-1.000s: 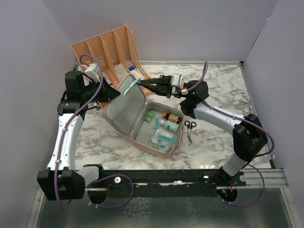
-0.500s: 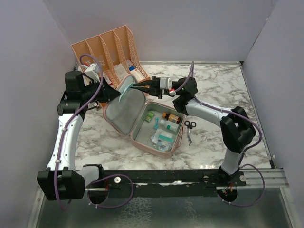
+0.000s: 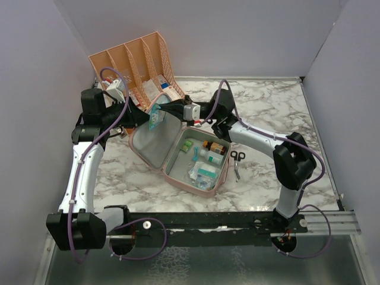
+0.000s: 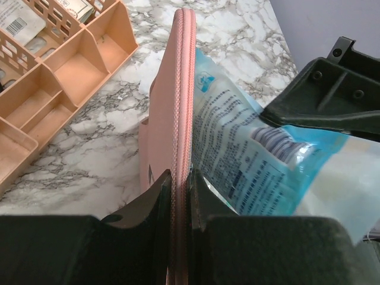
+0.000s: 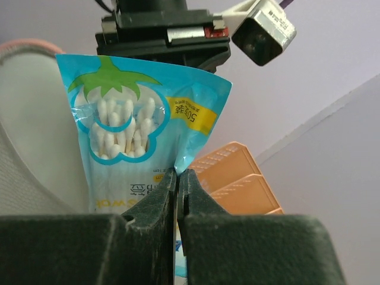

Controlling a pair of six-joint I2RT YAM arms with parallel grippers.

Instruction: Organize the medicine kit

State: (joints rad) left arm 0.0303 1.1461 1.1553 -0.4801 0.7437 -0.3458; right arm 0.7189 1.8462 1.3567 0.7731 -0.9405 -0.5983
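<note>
The pink kit (image 3: 153, 142), grey-green inside, lies open mid-table (image 3: 267, 107) holding bottles (image 3: 214, 147), a green packet (image 3: 187, 145) and sachets (image 3: 202, 172), its raised lid (image 4: 183, 71) pinched in the left gripper (image 4: 181, 178), the right gripper (image 5: 177, 178) clamped on a blue swab packet (image 5: 124, 124) beside it, and the organizer (image 3: 127, 59) behind holds boxes (image 3: 169, 89).

**Off-task items on the marble table**

Peach slotted desk organizer (image 3: 132, 59) at back left, just behind the medicine kit (image 3: 151, 145). Small boxes and paper packets (image 3: 169, 89) sit in its right-hand compartments. Black-handled scissors (image 3: 237, 157) lie flat on the marble tabletop (image 3: 279, 107), just right of the kit, blades toward the near edge.
</note>
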